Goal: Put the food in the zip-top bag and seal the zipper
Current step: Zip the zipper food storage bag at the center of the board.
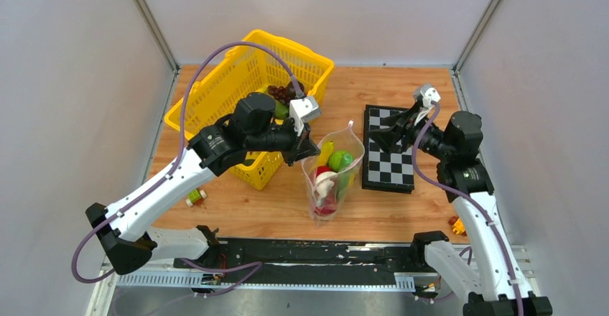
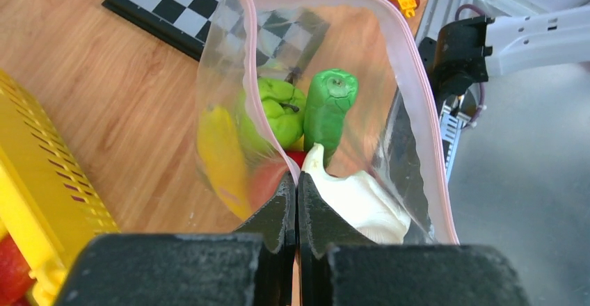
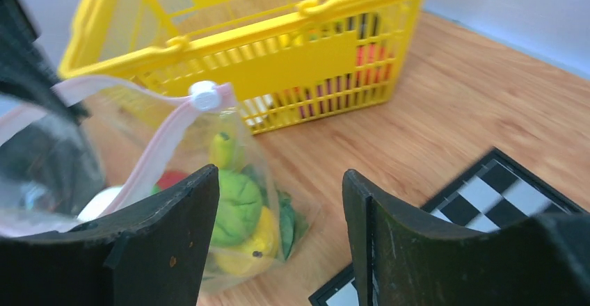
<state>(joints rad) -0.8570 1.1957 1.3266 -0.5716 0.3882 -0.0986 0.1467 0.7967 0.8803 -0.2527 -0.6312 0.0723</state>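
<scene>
Left gripper (image 2: pixel 297 181) fingers pressed together, pinching one lip of zipper (image 2: pixel 417 90) at its end away from chessboard (image 1: pixel 388 169) | zip-top bag (image 1: pixel 332 179) just beside chessboard, food (image 2: pixel 278 108) inside, mouth gaping | right gripper (image 3: pixel 278 177) spread above chessboard, nearer zipper's free end, I judge

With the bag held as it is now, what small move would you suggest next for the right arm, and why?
Probably ease the right gripper forward to pinch the zipper by its white slider. Its jaws are open and empty with the slider ahead, while the left gripper is shut on the strip and the zip-top bag gapes open, so a second hold seems needed.
</scene>
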